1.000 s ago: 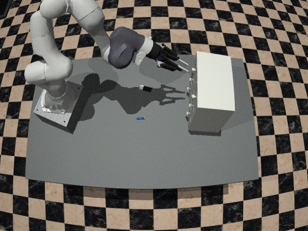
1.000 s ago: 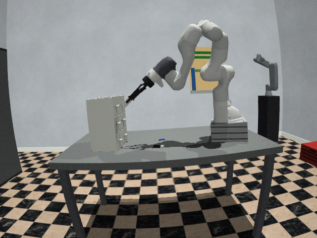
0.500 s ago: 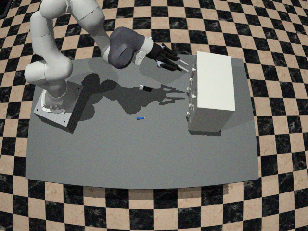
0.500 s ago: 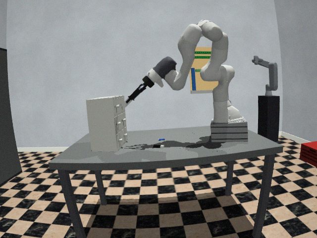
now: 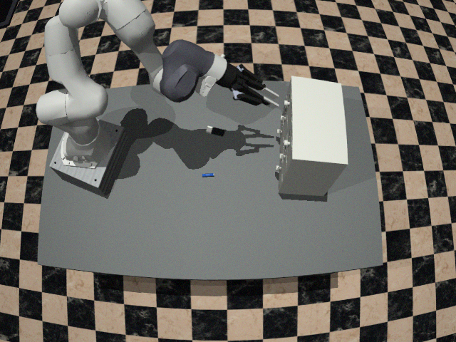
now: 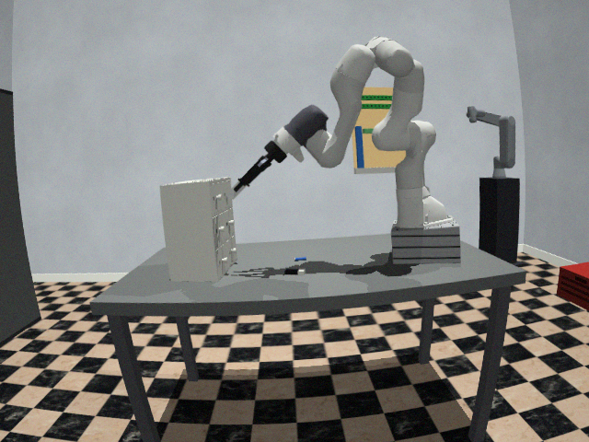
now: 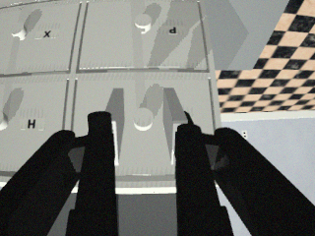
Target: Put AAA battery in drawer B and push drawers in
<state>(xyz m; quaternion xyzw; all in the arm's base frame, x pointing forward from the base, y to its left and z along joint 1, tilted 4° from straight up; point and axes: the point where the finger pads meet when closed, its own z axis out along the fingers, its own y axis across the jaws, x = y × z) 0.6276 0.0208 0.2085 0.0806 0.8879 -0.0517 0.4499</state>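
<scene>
The blue AAA battery (image 5: 208, 174) lies on the grey table, well apart from the arm; it also shows in the exterior view (image 6: 299, 259). The white chest (image 5: 316, 125) stands at the right, with all drawers pushed in, and shows in the side view (image 6: 197, 228). My gripper (image 5: 274, 97) (image 6: 234, 189) is at the chest's top row at the far end. In the wrist view its fingers stand a little apart on either side of a round white knob (image 7: 142, 120), not pressing on it. That drawer's letter is hidden; neighbouring drawers show H (image 7: 31, 124) and X (image 7: 46, 34).
A small black and white block (image 5: 215, 130) lies on the table in the arm's shadow, between the robot base (image 5: 88, 154) and the chest. The chest stands close to the table's right edge.
</scene>
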